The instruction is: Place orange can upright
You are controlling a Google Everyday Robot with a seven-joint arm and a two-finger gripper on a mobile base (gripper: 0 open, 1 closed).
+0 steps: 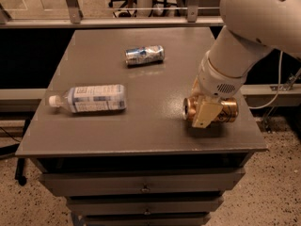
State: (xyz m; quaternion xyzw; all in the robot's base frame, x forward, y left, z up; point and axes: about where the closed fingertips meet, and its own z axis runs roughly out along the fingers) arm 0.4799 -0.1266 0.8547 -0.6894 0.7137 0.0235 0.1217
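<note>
The orange can (pixel 228 111) lies on its side near the right front of the grey table (pixel 155 135), with its silver top facing left. My gripper (pixel 207 108) comes down from the big white arm and is closed around the can's middle. One cream finger (pixel 203 116) crosses the can's front; the other is hidden behind it. The can sits at or just above the tabletop, with a shadow under it.
A silver-and-blue can (pixel 144 55) lies on its side at the table's middle back. A clear plastic bottle (pixel 91 98) with a white cap lies on its side at the left. Drawers (pixel 141 185) sit below the front edge. A rail runs behind the table.
</note>
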